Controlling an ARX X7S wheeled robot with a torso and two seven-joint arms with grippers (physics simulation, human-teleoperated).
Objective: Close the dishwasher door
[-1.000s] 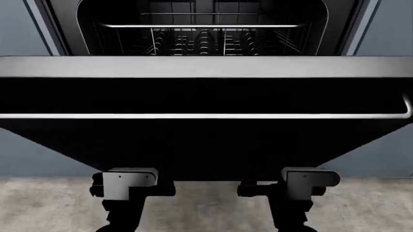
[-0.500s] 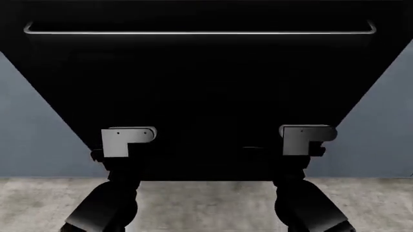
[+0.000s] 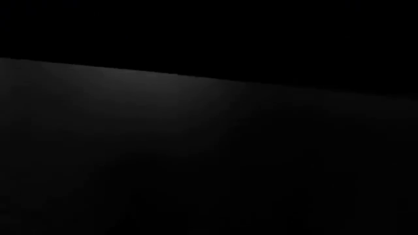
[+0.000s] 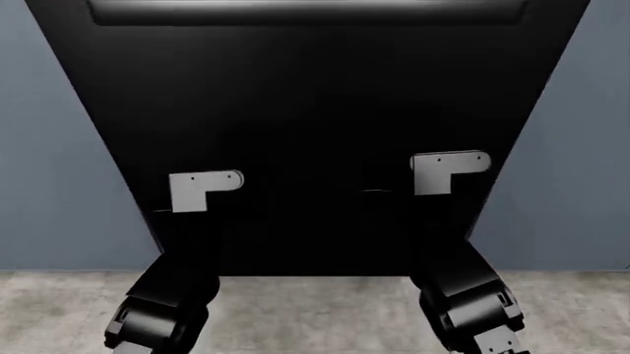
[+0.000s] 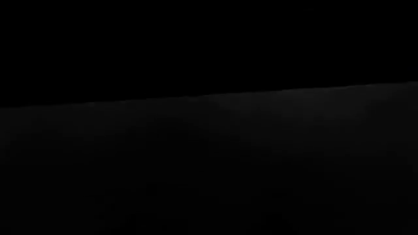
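The dishwasher door (image 4: 315,96) is a wide glossy black panel that fills the middle of the head view and stands nearly upright, with a silver strip (image 4: 305,10) at its top. Both arms reach up against its face. The left arm's white wrist bracket (image 4: 203,190) and the right arm's white wrist bracket (image 4: 448,172) lie against the panel. The grippers beyond them are black on black, so their jaws do not show. Both wrist views show only a dark surface very close up (image 3: 196,147) (image 5: 209,161).
Grey-blue cabinet fronts flank the door on the left (image 4: 49,184) and right (image 4: 586,184). A speckled beige floor (image 4: 315,310) runs along the bottom, under the arms.
The door has swung up from near-horizontal to nearly upright. The open tub and racks no longer show. Both arms have risen and pushed forward with the panel.
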